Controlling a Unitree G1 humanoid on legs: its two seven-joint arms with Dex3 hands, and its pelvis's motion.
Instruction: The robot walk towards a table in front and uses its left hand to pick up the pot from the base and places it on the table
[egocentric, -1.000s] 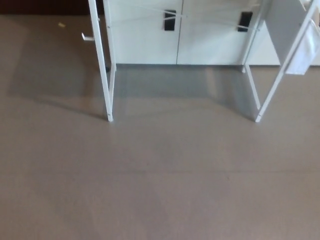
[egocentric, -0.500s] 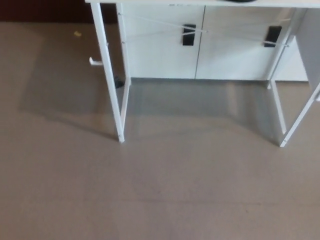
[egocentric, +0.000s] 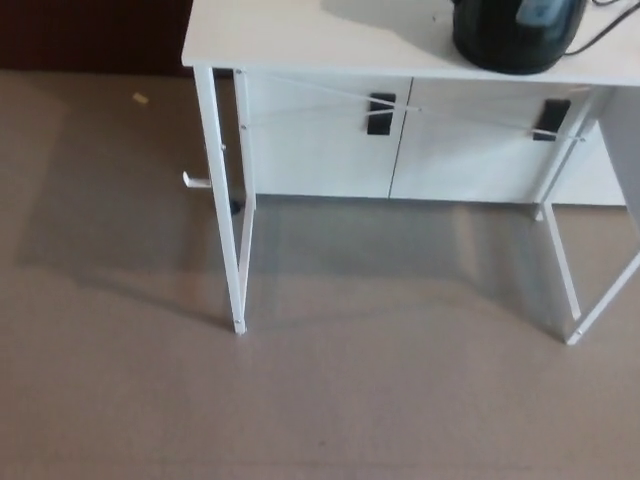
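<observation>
Your view has shifted: the table (egocentric: 300, 40) top and dark pot (egocentric: 512, 38) now show. Neither hand is in frame.

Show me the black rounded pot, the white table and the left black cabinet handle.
black rounded pot (egocentric: 505, 40), head view, dark body.
white table (egocentric: 290, 35), head view, bare top.
left black cabinet handle (egocentric: 381, 113), head view, its middle.

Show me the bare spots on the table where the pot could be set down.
The table is bare white top over its left part, from the left edge across to the pot. The right end is crowded: the pot stands there with a cord beside it.
</observation>
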